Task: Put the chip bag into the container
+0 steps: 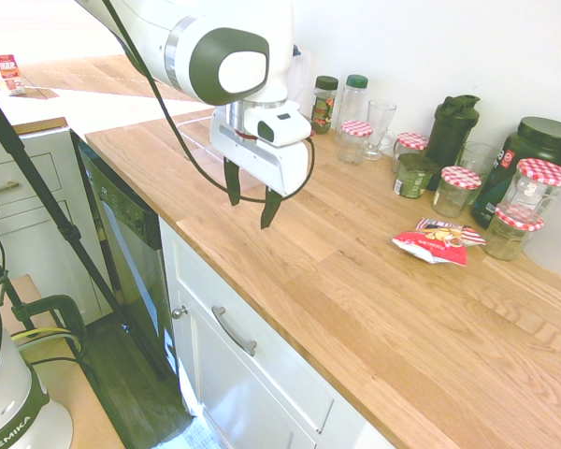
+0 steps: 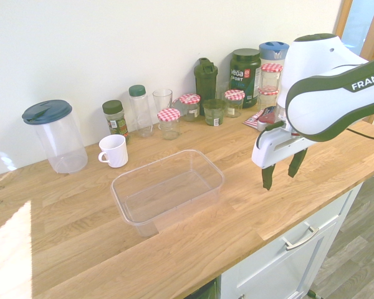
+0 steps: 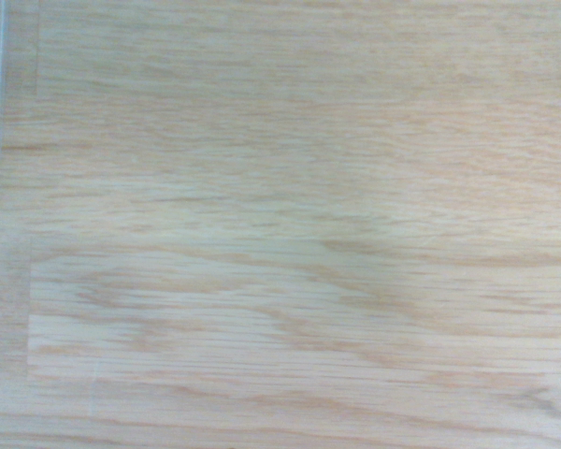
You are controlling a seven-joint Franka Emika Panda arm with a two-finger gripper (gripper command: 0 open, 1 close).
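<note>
- Reaching for the chip bag (image 1: 437, 242) looks like the step in hand: the gripper (image 1: 251, 198) hangs above bare wooden counter (image 1: 355, 309), fingers apart and pointing down, holding nothing.
- Chip bag lies flat on the counter, near the checked-lid jars (image 1: 528, 201) at the wall; in the second exterior view only a sliver of it (image 2: 266, 116) shows behind the arm.
- Container (image 2: 168, 187) sits open and empty on the other side of the gripper from the bag, so the bag is well apart from it.
- Wrist view shows plain wood and a clear curved edge at one border, probably the container's rim; the bag is not in it yet.
- Best approach, I judge: travel across at the present height, centre over the bag, then descend straight.
- Crinkled foil lying flat gives little to pinch; aiming the fingers across a raised, puffed fold should catch it better than a flat edge.
- Jars stand close behind the bag, so keeping the fingers on its counter-front side should avoid knocking them.
</note>
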